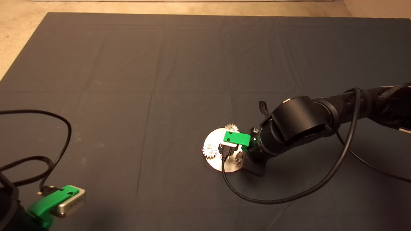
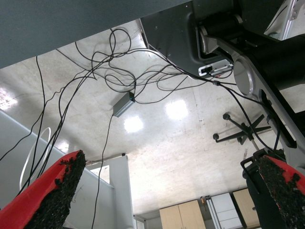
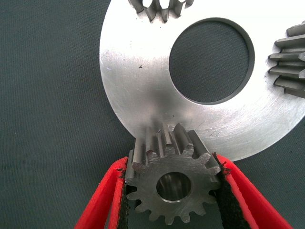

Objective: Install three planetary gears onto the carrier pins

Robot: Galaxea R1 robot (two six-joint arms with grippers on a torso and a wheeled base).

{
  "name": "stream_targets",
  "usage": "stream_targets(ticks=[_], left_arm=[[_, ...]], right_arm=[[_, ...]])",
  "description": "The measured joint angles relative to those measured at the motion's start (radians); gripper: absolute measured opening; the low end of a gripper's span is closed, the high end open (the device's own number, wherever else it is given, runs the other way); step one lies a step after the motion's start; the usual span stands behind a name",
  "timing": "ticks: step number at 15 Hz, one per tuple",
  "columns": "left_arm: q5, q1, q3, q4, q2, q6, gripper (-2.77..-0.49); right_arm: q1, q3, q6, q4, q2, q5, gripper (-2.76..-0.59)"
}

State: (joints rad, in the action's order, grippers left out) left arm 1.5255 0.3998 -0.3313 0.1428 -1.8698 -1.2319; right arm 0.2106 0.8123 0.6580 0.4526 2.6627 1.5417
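The third gear (image 3: 174, 183) sits flat between the red fingers (image 3: 102, 200) of the right gripper (image 3: 174, 191), above the rim of the disc (image 3: 143, 90), probably so that its bore can meet a pin; that pin is not visible. Two other gears (image 1: 210, 150) (image 1: 231, 127) are on the disc already, near its edge. The left gripper (image 2: 167, 191) waits at the mat's (image 1: 128, 80) near left corner, fingers wide apart and holding nothing.
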Motion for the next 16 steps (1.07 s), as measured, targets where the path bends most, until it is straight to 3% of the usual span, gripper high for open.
stream_targets(ticks=[16], left_arm=[[0.000, 0.000, 0.000, 0.000, 0.000, 0.000, -0.64]], right_arm=[[-0.001, 0.001, 0.001, 0.002, 0.012, 0.003, -2.31]])
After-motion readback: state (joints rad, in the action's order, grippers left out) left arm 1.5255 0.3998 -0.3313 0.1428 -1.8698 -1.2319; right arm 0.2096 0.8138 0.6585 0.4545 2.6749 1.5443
